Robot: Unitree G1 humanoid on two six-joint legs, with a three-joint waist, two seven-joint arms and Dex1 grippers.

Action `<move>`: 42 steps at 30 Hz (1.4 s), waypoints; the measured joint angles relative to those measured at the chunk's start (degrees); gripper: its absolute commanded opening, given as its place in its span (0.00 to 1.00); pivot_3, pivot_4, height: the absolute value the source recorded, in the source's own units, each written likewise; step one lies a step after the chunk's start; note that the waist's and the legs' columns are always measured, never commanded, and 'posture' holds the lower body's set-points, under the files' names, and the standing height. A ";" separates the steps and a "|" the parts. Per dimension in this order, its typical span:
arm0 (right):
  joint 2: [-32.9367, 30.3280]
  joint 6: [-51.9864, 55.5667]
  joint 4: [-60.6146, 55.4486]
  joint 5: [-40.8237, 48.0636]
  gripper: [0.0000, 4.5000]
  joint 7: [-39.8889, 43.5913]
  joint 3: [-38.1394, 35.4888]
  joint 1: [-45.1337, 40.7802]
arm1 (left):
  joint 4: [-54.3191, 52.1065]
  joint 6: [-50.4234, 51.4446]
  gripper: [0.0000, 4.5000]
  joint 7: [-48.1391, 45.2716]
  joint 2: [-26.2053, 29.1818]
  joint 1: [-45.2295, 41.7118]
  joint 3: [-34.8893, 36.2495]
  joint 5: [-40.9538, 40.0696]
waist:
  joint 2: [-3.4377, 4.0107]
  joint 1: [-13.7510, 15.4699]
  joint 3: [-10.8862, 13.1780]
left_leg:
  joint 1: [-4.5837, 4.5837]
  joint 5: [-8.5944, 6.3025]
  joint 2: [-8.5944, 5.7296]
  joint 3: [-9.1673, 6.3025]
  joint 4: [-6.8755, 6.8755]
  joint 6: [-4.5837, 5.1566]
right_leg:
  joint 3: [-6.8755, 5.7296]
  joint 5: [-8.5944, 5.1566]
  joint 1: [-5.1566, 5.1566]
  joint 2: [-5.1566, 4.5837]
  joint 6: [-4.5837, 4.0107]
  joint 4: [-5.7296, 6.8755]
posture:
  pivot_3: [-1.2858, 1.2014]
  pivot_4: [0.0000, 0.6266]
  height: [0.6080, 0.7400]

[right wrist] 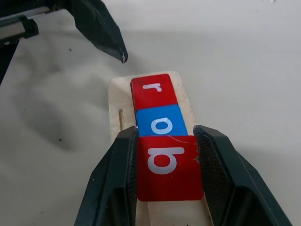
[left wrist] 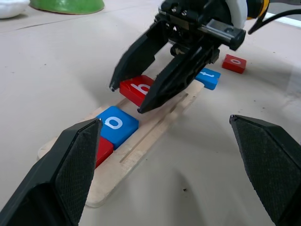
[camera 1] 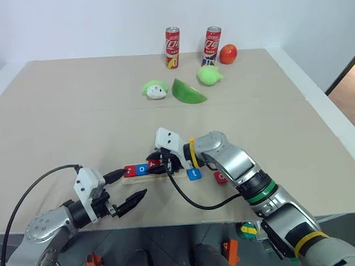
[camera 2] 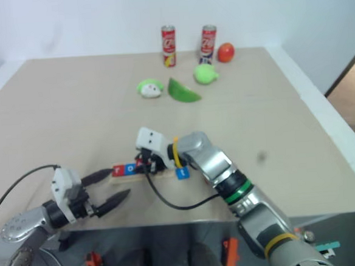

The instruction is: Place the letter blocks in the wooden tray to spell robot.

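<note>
While my right gripper clamps the b block over the tray, my left gripper hangs open beside it. Loose t and o lie near; cans and fruit stand well apart.

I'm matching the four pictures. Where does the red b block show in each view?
Left eye: red b block low centre, between the right gripper's fingers.
Right eye: low centre, mostly hidden.
Left wrist: upper centre.
Right wrist: bottom centre.
Shared landmark: blue o block beside it on the wooden tray.
</note>
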 measured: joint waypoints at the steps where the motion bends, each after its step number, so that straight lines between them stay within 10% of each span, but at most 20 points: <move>1: 0.10 -0.59 0.74 -0.36 0.35 0.07 0.10 0.00 | -0.13 -0.05 1.00 0.29 0.00 0.00 0.00 0.13 | 0.00 0.00 0.00 | 0.00 0.00 0.00 0.00 0.00 0.00 | 0.00 0.00 0.00 0.00 -0.01 0.00 | 0.52 0.24 1.00; 11: 1.39 -4.94 5.06 -2.02 0.35 1.45 0.30 -0.03 | -1.48 -0.30 1.00 1.61 0.00 0.86 0.00 1.32 | 0.00 0.00 0.00 | 0.00 0.00 0.01 0.00 -0.01 0.00 | 0.00 -0.01 0.00 0.00 -0.03 0.00 | 0.52 0.24 1.00; 19: 2.42 -5.42 6.25 -1.96 0.97 1.81 -0.06 -0.06 | -2.41 -0.30 1.00 2.02 0.08 1.43 -0.01 1.82 | 0.00 0.00 0.00 | 0.00 0.00 0.01 0.00 -0.01 0.00 | -0.01 -0.02 -0.01 0.00 -0.05 0.00 | 0.52 0.24 1.00; 27: 5.20 0.48 0.83 2.14 0.98 -3.44 -7.63 -0.24 | -2.75 -0.24 1.00 1.67 0.25 1.31 -0.15 2.09 | 0.00 0.01 0.00 | -0.03 -0.01 0.03 -0.02 -0.04 -0.01 | -0.02 -0.03 -0.05 0.00 -0.06 0.01 | 0.52 0.24 1.00; 39: -3.89 17.45 -20.08 10.73 0.09 -7.45 -12.60 14.70 | -3.90 2.94 1.00 0.46 2.65 1.01 0.26 -1.62 | -0.09 -0.41 -0.04 | -0.15 -0.08 0.04 -0.20 -0.10 -0.12 | -0.03 -0.14 -0.22 -0.01 -0.15 0.02 | 0.52 0.24 1.00; 42: -3.89 18.05 -21.81 11.32 0.01 -7.80 -11.37 14.71 | -3.91 3.65 1.00 -0.24 2.78 0.92 0.25 -2.50 | -0.10 -0.64 -0.05 | -0.12 -0.07 0.11 -0.20 -0.09 -0.11 | -0.09 -0.10 -0.20 0.14 -0.21 0.05 | 0.52 0.24 1.00</move>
